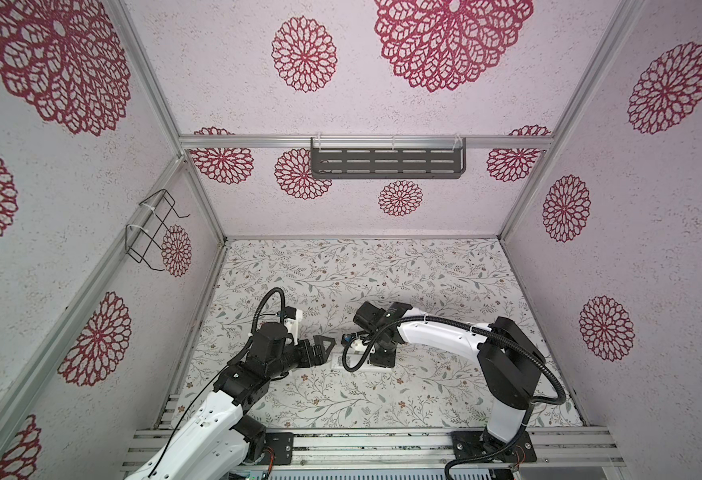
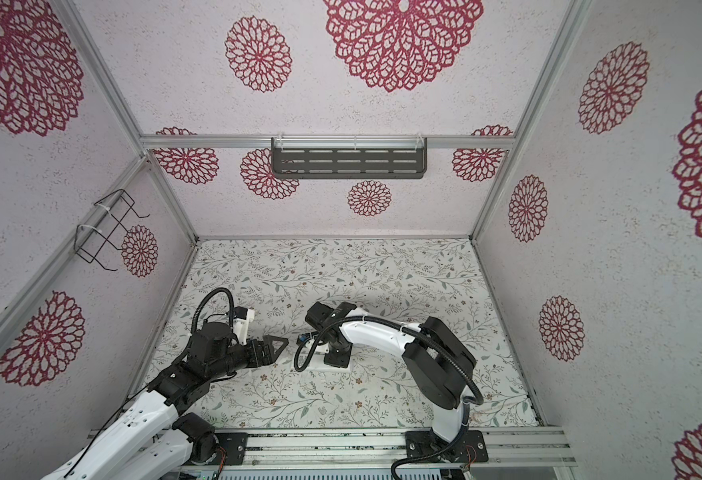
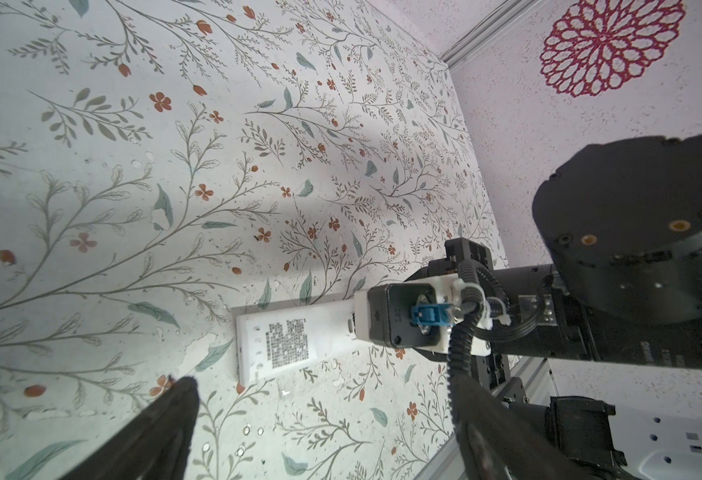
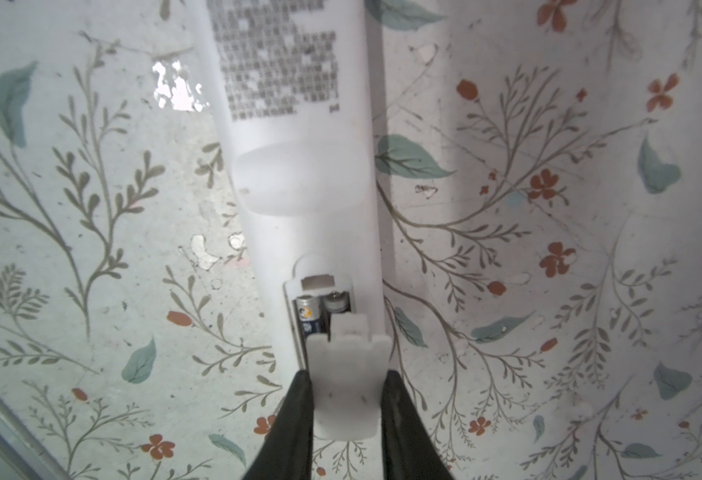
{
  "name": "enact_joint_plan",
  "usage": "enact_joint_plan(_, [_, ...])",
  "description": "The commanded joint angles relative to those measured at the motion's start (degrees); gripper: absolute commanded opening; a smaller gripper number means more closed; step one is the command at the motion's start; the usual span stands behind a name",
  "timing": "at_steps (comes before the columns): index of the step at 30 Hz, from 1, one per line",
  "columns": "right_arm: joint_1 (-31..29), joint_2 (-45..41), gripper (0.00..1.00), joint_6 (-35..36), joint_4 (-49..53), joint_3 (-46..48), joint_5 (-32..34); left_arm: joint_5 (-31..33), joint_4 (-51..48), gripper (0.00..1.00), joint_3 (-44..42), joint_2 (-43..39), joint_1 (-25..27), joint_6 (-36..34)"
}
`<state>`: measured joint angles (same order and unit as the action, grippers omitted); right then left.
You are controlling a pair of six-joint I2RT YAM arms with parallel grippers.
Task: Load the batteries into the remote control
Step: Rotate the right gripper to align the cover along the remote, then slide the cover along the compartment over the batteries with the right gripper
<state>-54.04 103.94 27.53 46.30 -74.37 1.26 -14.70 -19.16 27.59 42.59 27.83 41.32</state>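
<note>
**A:** First entry?

**B:** Remote point(image 4: 299, 187): we count one. It is white and lies flat, label side up, on the surface point(image 1: 424, 291). It sits nearer the front edge than the back and about midway between the left and right edges. In both top views the right arm hides most of it.

**A:** Batteries?

**B:** Batteries point(image 4: 310, 318): we count two. They lie side by side in the open compartment at one end of the remote, and only their ends show.

**A:** Loose parts?

**B:** Cover point(image 4: 347, 399): we count one, white. It lies partly over the compartment and overlaps the batteries. It is not seated.

**A:** Grippers?

**B:** We count two.
- Right gripper point(image 4: 346, 374): its fingers point(image 4: 299, 415) are drawn in against the cover's two sides and clamp it.
- Left gripper point(image 1: 328, 350): its fingers are spread wide with nothing between them. It is near the remote's label end but apart from it.

**A:** Fixtures?

**B:** Shelf point(image 1: 386, 162): we count one, dark and slotted, on the back wall. Rack point(image 1: 149, 232): we count one, made of wire, on the left wall.
</note>
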Motion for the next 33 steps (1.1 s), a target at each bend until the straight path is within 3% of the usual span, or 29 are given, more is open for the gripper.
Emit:
enact_joint_plan(1, [0.2,-0.2,0.23,1.8,0.2,-1.1,-0.4,0.4,0.9,0.97,0.0,-0.3,-0.3,-0.6])
enact_joint_plan(33, [-1.1,0.8,0.23,2.4,-1.0,-0.5,-1.6,0.8,0.8,0.97,-0.2,-1.4,-0.3,-0.6])
